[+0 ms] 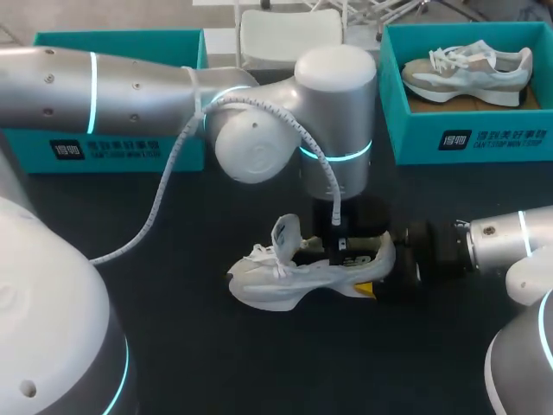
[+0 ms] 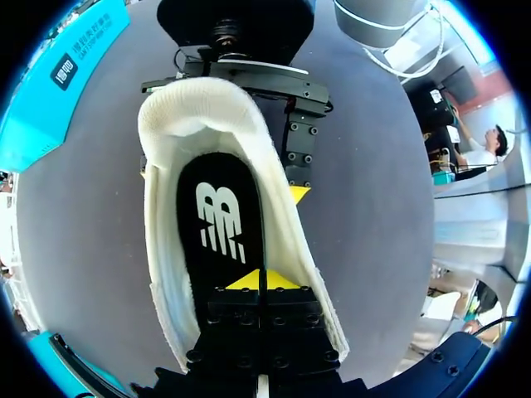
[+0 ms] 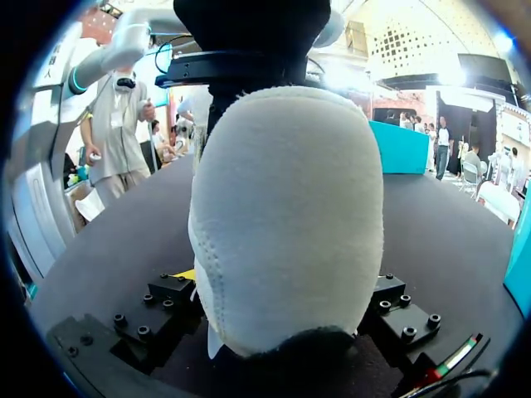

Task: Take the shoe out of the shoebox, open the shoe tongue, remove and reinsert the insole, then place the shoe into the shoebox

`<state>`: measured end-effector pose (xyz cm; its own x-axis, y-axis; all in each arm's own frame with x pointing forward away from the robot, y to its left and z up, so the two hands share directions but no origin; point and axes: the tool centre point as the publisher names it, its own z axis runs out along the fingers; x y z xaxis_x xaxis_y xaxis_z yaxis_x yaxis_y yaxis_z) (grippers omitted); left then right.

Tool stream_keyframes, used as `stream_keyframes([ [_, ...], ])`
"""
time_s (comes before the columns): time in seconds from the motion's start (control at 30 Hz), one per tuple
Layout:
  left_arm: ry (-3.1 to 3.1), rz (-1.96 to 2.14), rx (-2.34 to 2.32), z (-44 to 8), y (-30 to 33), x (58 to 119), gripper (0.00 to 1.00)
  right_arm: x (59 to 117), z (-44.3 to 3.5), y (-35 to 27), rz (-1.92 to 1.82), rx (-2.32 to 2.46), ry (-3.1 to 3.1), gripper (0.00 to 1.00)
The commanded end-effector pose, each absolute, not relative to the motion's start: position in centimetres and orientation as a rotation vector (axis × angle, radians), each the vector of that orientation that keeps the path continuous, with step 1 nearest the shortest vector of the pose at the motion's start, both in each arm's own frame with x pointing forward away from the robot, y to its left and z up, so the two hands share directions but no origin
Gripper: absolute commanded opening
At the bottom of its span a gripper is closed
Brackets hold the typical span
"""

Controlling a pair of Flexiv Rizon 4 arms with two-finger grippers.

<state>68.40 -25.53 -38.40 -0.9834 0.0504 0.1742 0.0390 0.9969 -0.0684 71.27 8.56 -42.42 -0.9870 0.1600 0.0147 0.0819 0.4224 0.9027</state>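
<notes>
The dark tabletop carries everything, with the white shoe sitting out on it in the middle, not in a box.

The left arm is the big thing in the way. It sweeps in behind the shoe, covers part of the teal shoebox back there, and from above its gripper hides part of the shoe's opening. Its white cable droops off past the toe end.

A second shoebox sits behind the heel end, well apart, holding another shoe. The right arm comes in at the heel.

The right gripper pinches the shoe's heel from both sides. The heel fills its own view, so the fingers are mostly hidden.

The left gripper is down inside the shoe, tips pressed together on the black insole. The tongue stands up just toeward of it.
</notes>
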Motion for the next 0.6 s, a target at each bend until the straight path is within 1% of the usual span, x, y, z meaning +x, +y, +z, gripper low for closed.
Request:
stream_keyframes([
  [0.03, -2.941, 0.117, -0.089, -38.7, -25.1, 68.4, 0.0, 71.3, -43.0, 8.9, 1.63, 0.224, 2.587, 0.0],
  [0.1, -2.927, 0.113, -0.117, -38.8, -25.1, 68.1, 0.0, 71.3, -43.0, 8.9, 1.63, 0.224, 2.587, 0.0],
  [0.13, -2.926, 0.114, -0.12, -38.8, -25.1, 68.0, 0.07, 71.3, -43.0, 8.9, 1.63, 0.224, 2.587, 0.0],
  [0.17, -2.924, 0.121, -0.128, -38.7, -25.1, 67.8, 0.19, 71.3, -43.0, 8.9, 1.63, 0.224, 2.587, 0.0],
  [0.2, -2.923, 0.126, -0.134, -38.6, -25.1, 67.7, 0.25, 71.3, -43.0, 8.9, 1.63, 0.224, 2.587, 0.0],
  [0.27, -2.917, 0.134, -0.142, -38.5, -25.1, 67.6, 0.34, 71.3, -43.0, 8.9, 1.63, 0.224, 2.587, 0.0],
  [0.33, -2.915, 0.134, -0.143, -38.5, -25.2, 67.5, 0.39, 71.3, -43.0, 8.9, 1.63, 0.224, 2.587, 0.0],
  [0.43, -2.919, 0.113, -0.141, -39.2, -25.3, 67.6, 0.4, 71.3, -43.0, 8.9, 1.63, 0.224, 2.587, 0.0],
  [0.5, -2.921, 0.109, -0.145, -39.6, -25.3, 67.7, 0.37, 71.3, -43.0, 8.9, 1.63, 0.224, 2.587, 0.0],
  [0.6, -2.931, 0.107, -0.147, -40.1, -25.4, 67.9, 0.37, 71.3, -43.0, 8.9, 1.63, 0.224, 2.587, 0.0],
])
